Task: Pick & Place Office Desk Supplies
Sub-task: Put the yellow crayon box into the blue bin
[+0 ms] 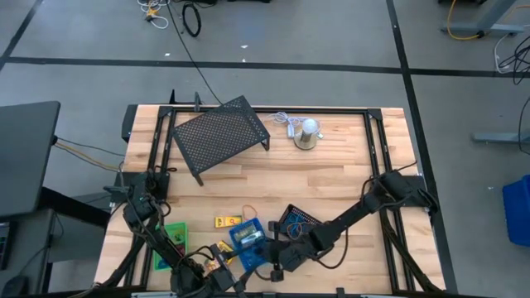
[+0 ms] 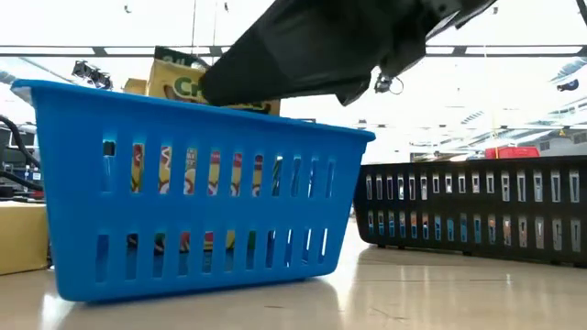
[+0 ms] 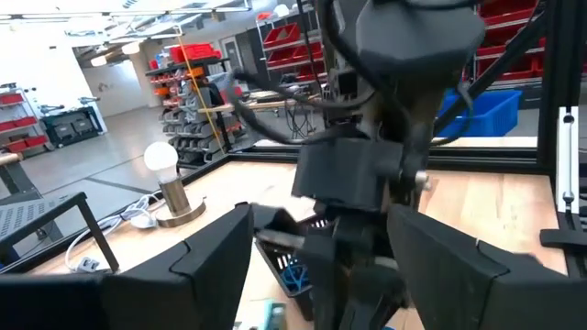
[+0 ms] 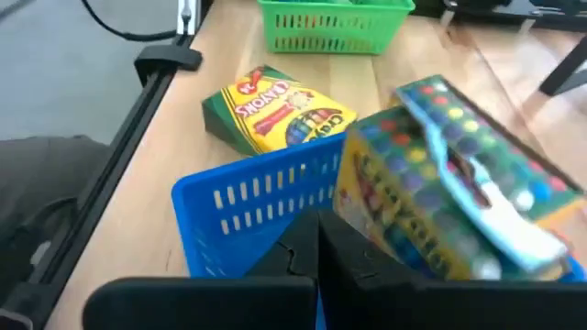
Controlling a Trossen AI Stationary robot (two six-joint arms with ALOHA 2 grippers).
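Note:
A blue tray (image 1: 248, 242) stands near the table's front edge with a crayon box (image 4: 431, 183) leaning inside it, the box's top above the rim (image 2: 183, 78). My right gripper (image 4: 316, 252) is shut and slants down at the tray's wall (image 4: 248, 202) beside that box. My left gripper (image 3: 321, 238) is open just left of the tray (image 1: 222, 269), level, with nothing between its fingers. A second crayon box (image 4: 275, 110) lies flat on the table, and a third (image 1: 228, 222) lies farther back. The green tray (image 1: 174, 244) and black-mesh tray (image 1: 298, 222) rest on the table. My right gripper's shut fingertips stand at the blue tray's wall (image 4: 275, 215), right beside the crayon box in it, slanting down from the table's right. Whether they touch the tray or the box, I cannot tell.
A large black mesh rack (image 1: 219, 132) and a silver dome with a bulb and white cord (image 1: 306, 132) stand at the far side. An orange loop (image 1: 248, 211) lies behind the blue tray. Bare wood lies across the table's middle.

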